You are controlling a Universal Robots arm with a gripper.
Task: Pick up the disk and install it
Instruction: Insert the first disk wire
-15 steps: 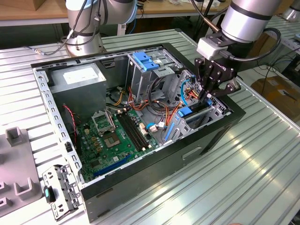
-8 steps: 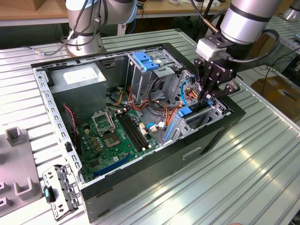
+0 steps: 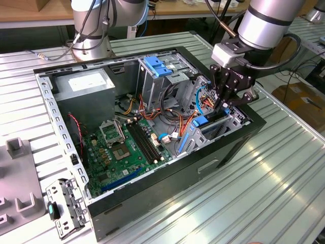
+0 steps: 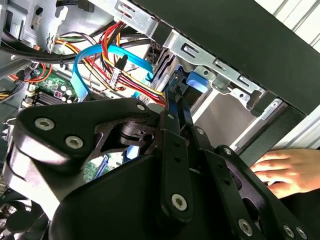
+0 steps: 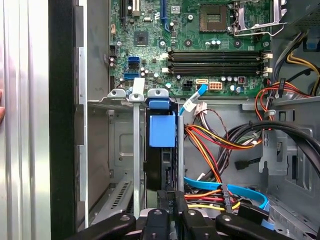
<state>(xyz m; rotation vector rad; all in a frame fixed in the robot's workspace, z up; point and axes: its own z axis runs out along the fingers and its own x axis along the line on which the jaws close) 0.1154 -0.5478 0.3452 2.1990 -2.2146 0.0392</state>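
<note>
Blue plastic runs along the edge of the disk (image 3: 212,121), and the disk stands on its edge down in a metal bay (image 3: 238,119) at the right of the frame in the exterior view, near the front wall of the open computer case (image 3: 203,162). In the first wrist view I see its blue tab (image 5: 162,129) in the middle of the frame, with the dark grey body going down into the slot below it.

My gripper (image 3: 223,105) is right over the disk's top edge. My fingers (image 4: 172,107) look pressed close together on a thin edge there, so I think I am gripping the disk, though the touch point itself is partly hidden.

I think the disk is stiff and a bit heavy for how big it is. It will not bend. The flat grey sides look smooth and could slip. The blue rails are thin plastic and might snap if I twist them, so the narrow top edge is a good place to hold.

Red, yellow and blue cables (image 5: 215,145) lie just beside the bay. A person's hand (image 4: 285,170) rests at the right of the frame in the second wrist view, outside the case.
</note>
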